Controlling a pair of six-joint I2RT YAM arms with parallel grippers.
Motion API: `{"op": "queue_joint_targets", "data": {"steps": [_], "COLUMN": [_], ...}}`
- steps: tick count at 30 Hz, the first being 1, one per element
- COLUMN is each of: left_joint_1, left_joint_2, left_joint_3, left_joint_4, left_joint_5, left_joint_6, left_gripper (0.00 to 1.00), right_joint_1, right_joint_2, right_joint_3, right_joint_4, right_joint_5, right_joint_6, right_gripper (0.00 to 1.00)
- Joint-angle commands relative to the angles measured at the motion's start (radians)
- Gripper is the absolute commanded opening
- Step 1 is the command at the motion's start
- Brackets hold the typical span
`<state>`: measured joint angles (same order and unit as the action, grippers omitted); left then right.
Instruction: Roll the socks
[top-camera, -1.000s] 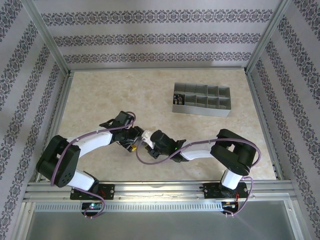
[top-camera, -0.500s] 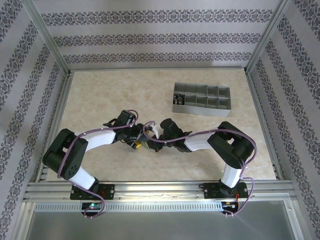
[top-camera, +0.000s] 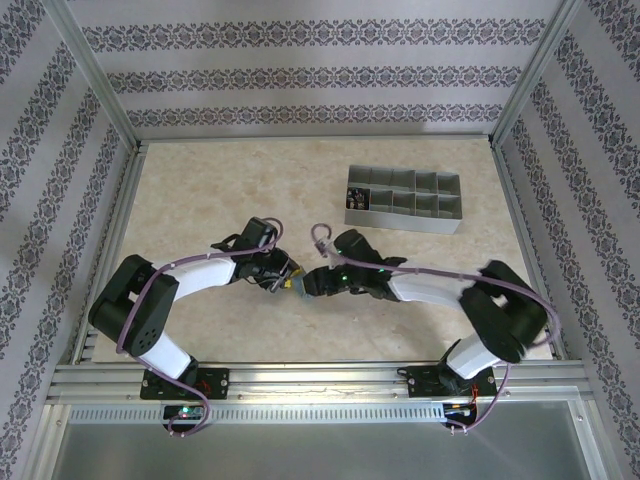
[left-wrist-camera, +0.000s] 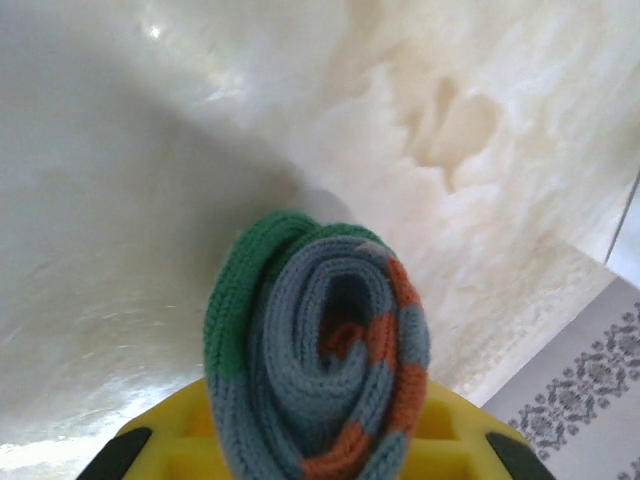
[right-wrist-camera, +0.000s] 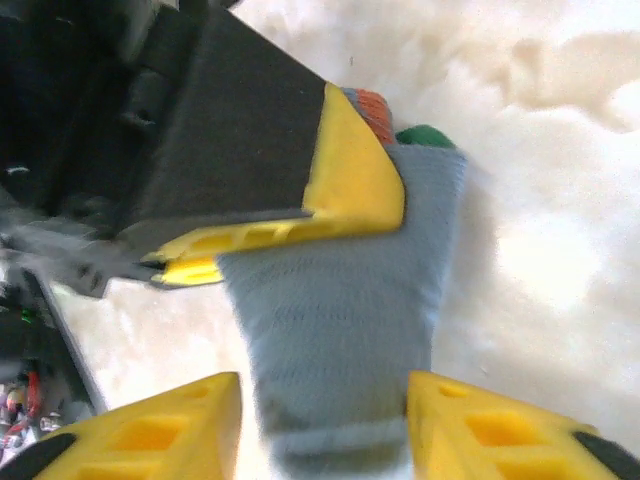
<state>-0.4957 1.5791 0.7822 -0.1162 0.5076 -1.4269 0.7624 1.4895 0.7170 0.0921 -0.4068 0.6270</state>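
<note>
I'm clamping the left gripper (left-wrist-camera: 315, 445) on the rolled blue-teal sock (left-wrist-camera: 320, 330) against uncoiling — right gripper (right-wrist-camera: 325, 430) apart, straddling its tail.

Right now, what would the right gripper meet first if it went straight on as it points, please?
The blue-teal sock, between the fingers of the right gripper; just beyond, probably the left gripper.

The rolled sock (left-wrist-camera: 320, 350) runs off the bottom edge in the left wrist view, hiding most of the yellow pads (left-wrist-camera: 450, 430) behind it. In the right wrist view its near end is blurred and cropped. From above it is too small to make out, as are the tray's (top-camera: 400, 222) contents.
</note>
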Motion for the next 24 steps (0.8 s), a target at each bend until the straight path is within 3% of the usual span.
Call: {"op": "queue_joint_targets", "data": {"steps": [1,7,15,24], "left_joint_1": [0.02,0.032,0.034,0.034], "left_joint_2": [-0.03,0.021,0.071,0.053], "left_joint_3": [0.104,0.208,0.313,0.29], "left_joint_4": [-0.098,-0.108,-0.119,-0.042], "left_joint_5": [-0.003,0.052,0.082,0.095], "left_joint_6": [-0.044,-0.137,-0.166,-0.246], "left_gripper": [0.0,0.0,0.0,0.0], "right_joint_1": [-0.025,-0.044,-0.074,-0.093], "right_joint_2": [-0.125,-0.198,-0.161,-0.116], "right_joint_3": [-0.011,-0.098,-0.102,-0.109], "right_joint_4": [-0.113,0.063,0.245,0.359], "right_joint_5": [0.057,0.082,0.106,0.154], "right_joint_6": [0.337,0.853,1.045,1.157], "right_gripper": [0.53,0.65,0.77,0.79]}}
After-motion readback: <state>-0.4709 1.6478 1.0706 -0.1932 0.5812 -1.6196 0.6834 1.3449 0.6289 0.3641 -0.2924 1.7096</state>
